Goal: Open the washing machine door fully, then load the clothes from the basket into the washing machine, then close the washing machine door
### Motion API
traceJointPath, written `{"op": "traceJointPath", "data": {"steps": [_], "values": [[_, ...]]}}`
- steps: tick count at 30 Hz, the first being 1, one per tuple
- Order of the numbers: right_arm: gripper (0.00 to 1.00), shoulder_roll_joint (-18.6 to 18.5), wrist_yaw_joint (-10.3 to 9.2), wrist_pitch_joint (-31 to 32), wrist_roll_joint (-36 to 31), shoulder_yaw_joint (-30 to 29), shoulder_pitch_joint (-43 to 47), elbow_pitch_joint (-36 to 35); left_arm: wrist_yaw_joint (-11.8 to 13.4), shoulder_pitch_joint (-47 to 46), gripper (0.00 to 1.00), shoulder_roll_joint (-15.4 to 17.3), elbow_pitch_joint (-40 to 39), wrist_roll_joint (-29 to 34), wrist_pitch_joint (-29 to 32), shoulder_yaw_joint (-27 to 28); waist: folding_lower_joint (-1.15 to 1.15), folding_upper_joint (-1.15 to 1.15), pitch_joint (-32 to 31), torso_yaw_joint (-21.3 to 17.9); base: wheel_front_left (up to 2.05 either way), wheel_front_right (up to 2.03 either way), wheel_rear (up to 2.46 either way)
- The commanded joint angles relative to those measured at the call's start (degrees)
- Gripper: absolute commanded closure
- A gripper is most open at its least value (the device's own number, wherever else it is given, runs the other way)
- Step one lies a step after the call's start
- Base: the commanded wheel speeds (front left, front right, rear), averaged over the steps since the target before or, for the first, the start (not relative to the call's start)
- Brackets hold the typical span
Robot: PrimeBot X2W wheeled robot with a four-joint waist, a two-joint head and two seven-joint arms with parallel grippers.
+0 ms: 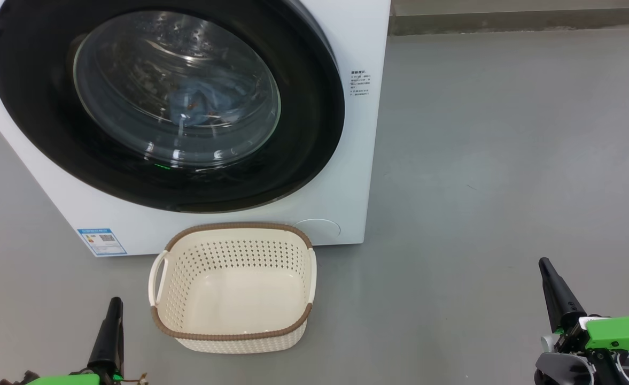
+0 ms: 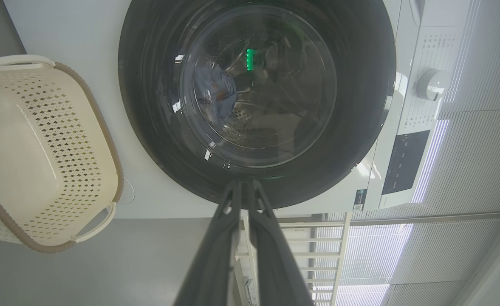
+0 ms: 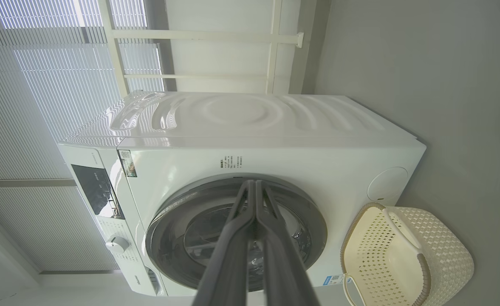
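Looking finished: large round glossy black washing machine door (image 1: 314,117) sits closed on the big white front-loading washing machine (image 1: 357,160), light blue clothes (image 1: 207,101) inside, cream perforated plastic basket (image 1: 239,251) empty on the floor. Left tool (image 2: 243,185) and right tool (image 3: 255,182) are pinched closed, empty.

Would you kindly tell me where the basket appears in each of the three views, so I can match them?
Head view: basket at bottom centre, just below the door.
Left wrist view: basket at the left edge, left of the door.
Right wrist view: basket in the lower right corner, right of the door.
Shared landmark: the round black door.
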Motion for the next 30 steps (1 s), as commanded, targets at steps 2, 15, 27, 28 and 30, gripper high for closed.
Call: {"op": "traceJointPath", "data": {"steps": [2, 15, 27, 28, 30], "values": [[1.0, -0.5, 0.1, 0.34, 0.03, 1.08, -2.49, -1.4, 0.01, -2.45, 1.0, 0.48, -0.96, -0.49, 0.33, 1.9, 0.0, 0.0, 0.0, 0.0, 0.0, 0.0, 0.0], [1.0, -0.48, 0.1, 0.36, 0.0, 1.05, -2.49, -1.4, 0.01, -2.45, 1.0, 0.47, -0.96, -0.48, 0.35, 1.92, 0.0, 0.0, 0.0, 0.0, 0.0, 0.0, 0.0], [1.0, -0.46, 0.1, 0.38, -0.02, 1.02, -2.49, -1.4, 0.01, -2.46, 1.0, 0.46, -0.96, -0.46, 0.36, 1.93, 0.0, 0.0, 0.0, 0.0, 0.0, 0.0, 0.0], [1.0, -0.46, 0.1, 0.38, -0.02, 1.02, -2.49, -1.4, 0.01, -2.46, 1.0, 0.46, -0.96, -0.46, 0.36, 1.94, 0.0, 0.0, 0.0, 0.0, 0.0, 0.0, 0.0], [1.0, -0.46, 0.1, 0.39, -0.02, 1.02, -2.49, -1.4, 0.01, -2.46, 1.0, 0.45, -0.96, -0.46, 0.36, 1.94, 0.0, 0.0, 0.0, 0.0, 0.0, 0.0, 0.0]]}}
